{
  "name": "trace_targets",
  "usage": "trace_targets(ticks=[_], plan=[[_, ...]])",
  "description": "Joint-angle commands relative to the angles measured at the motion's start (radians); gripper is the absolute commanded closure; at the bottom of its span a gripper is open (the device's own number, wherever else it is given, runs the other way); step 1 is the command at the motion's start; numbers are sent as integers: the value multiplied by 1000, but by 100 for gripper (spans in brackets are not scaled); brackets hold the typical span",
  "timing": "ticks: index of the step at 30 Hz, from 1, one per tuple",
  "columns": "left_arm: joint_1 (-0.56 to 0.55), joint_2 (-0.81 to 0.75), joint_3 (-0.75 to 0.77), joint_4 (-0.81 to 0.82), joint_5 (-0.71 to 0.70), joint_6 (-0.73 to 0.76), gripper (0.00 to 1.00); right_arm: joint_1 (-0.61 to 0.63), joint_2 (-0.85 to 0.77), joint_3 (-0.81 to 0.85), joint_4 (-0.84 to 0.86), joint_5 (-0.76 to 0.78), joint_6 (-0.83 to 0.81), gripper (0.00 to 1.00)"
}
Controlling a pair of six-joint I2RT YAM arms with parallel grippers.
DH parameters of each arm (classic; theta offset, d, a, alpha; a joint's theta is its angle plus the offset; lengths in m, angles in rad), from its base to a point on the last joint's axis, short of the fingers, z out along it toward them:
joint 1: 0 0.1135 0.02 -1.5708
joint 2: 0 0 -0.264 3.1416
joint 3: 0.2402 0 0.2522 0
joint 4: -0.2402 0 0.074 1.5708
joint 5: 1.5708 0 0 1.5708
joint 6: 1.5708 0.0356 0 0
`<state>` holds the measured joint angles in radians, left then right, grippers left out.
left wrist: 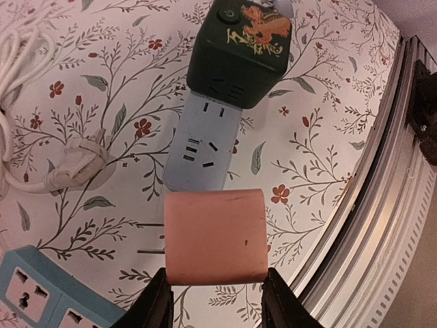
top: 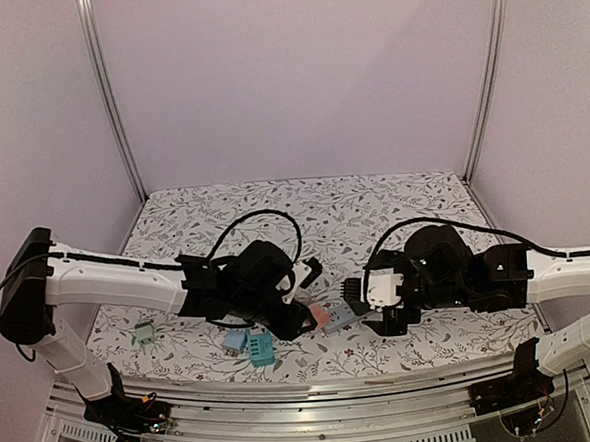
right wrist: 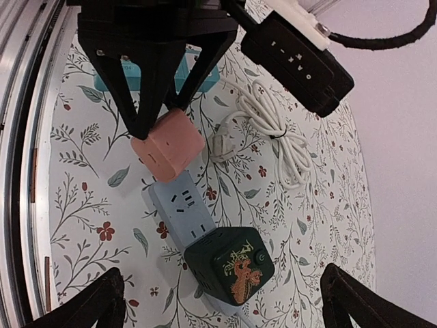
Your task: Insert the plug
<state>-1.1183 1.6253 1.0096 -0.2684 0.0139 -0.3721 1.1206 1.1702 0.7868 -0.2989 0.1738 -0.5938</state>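
One green cube (left wrist: 242, 51) sits plugged into the far end of the blue power strip (left wrist: 205, 154) on the bench (left wrist: 321, 157). The pink plug (left wrist: 216, 236) is not yet in: the left gripper (left wrist: 217, 273) pinches it by the strip's free sockets. The right gripper (right wrist: 222, 304) hangs wide open, empty.

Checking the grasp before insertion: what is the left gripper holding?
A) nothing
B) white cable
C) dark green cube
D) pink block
D: the left gripper is shut on the pink block, while the dark green cube sits on the blue-grey power strip.
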Motion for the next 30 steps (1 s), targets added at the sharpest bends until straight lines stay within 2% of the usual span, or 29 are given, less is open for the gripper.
trace_targets(ticks=[1, 5, 18, 25, 30], plan=[[12, -39, -11, -15, 75, -16, 90, 56, 42, -4, 45, 61, -103, 1], [14, -42, -11, -5, 113, -23, 93, 90, 89, 15, 33, 127, -159, 1], [40, -56, -23, 43, 215, -94, 93, 137, 214, 71, 75, 153, -271, 1], [50, -56, -35, 94, 270, -133, 93, 161, 302, 113, 114, 203, -320, 7], [64, -63, -49, 122, 275, -157, 93, 163, 335, 125, 127, 199, -333, 15]])
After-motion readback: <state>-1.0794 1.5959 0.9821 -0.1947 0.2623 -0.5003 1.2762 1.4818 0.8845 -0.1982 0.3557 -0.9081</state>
